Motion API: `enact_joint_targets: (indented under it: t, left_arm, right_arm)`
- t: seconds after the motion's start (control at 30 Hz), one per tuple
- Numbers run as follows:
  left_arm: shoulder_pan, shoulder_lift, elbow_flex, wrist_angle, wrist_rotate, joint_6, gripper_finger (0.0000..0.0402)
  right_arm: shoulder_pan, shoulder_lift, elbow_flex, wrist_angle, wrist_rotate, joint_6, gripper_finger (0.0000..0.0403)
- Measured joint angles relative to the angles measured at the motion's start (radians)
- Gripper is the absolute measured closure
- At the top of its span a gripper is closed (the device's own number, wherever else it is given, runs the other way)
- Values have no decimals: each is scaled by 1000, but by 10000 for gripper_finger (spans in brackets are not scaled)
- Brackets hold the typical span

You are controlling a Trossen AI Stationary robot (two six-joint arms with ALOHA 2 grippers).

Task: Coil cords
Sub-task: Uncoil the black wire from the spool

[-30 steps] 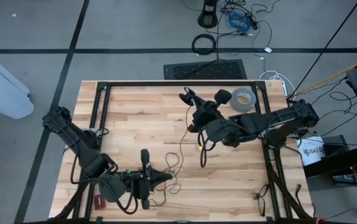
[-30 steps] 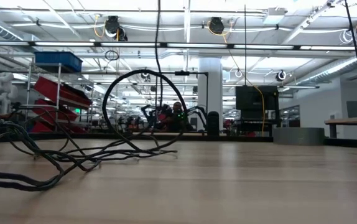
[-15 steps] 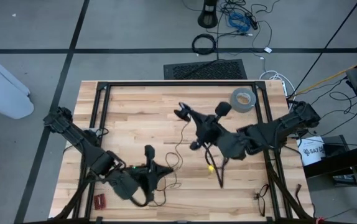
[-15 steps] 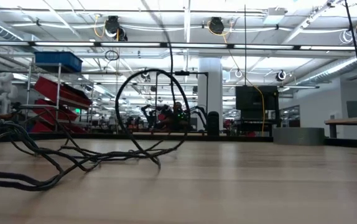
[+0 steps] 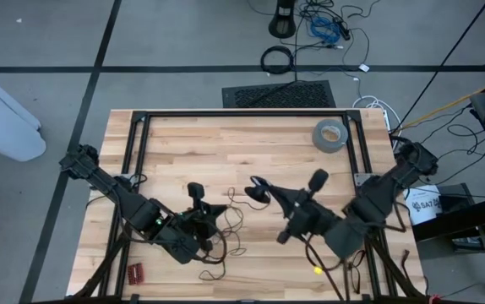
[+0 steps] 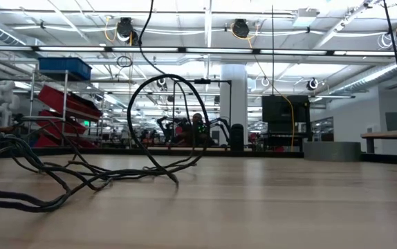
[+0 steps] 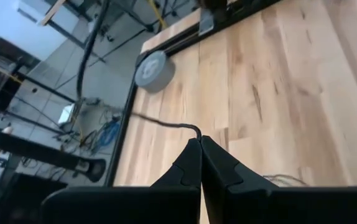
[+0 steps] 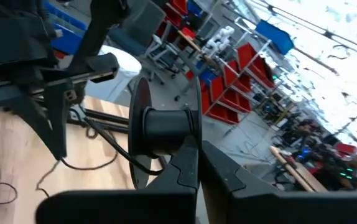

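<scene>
Both grippers were shut: the left gripper pinched the wire at lower centre of the high view, and the right gripper sat just right of it. Rest of the wire lay in loose loops on the table, tape roll off in the upper right.

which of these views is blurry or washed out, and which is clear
High view: evenly lit and sharp, thin black wire traceable on the table. Low view: ceiling glare, wire loop in focus, room behind soft. Left wrist view: soft all over, tape roll smeared. Right wrist view: bright background washed out.
</scene>
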Motion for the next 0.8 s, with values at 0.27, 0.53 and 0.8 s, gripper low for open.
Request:
enact_joint_targets:
  t: [0.27,0.53,0.8]
  left_arm:
    - [4,0,0,-9,88,-21,401]
    - [49,0,-32,39,198,-22,401]
    - [133,0,-161,233,415,97,401]
  right_arm:
    - [94,0,0,-4,113,4,403]
    - [164,0,0,-3,111,52,403]
    - [189,0,0,-2,143,63,403]
